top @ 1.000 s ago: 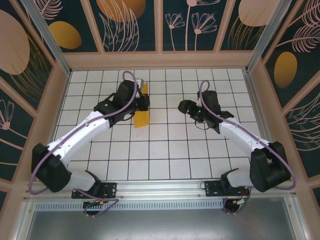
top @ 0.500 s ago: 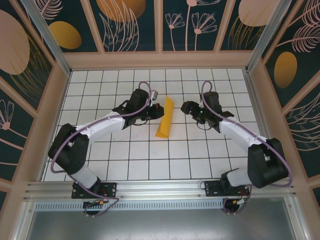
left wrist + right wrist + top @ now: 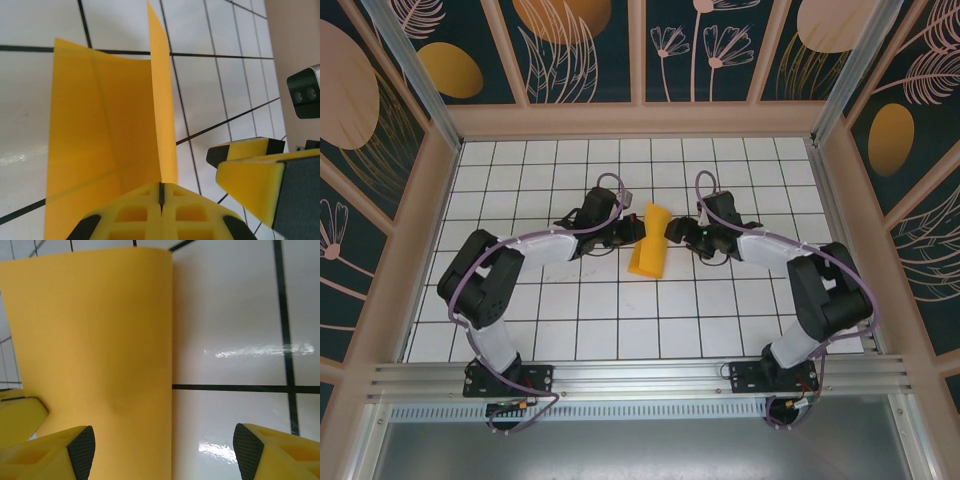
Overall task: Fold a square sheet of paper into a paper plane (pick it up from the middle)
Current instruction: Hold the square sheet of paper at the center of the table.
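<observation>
**Paper sheet** (image 3: 647, 248): orange-yellow and folded into a narrow, layered piece. It sits near the middle of the white gridded tabletop (image 3: 570, 320), directly between the two claws. Its long axis runs roughly near to far, with a slight tilt. Whether its near end touches the tabletop cannot be determined.

**Left claw** (image 3: 161, 195): the fingers are pressed together with the paper sheet pinched in the seam between them. In the left wrist view one flap stands upright, seen edge-on, rising straight from the seam. A broader panel with the table's grid lines showing faintly through it spreads away to the left of that flap. From above, this claw meets the paper sheet on its left side.

**Right claw** (image 3: 165, 447): the jaws are spread wide and nothing is clamped. In the right wrist view the paper sheet fills the left half of the gap between the fingers, and bare tabletop shows in the right half. Contact between the left finger and the paper cannot be confirmed there. In the left wrist view these fingers stand just beside the upright flap, on its right, with a strip of tabletop visible between them.

Both arms reach inward, and the claws face each other across the paper sheet.
</observation>
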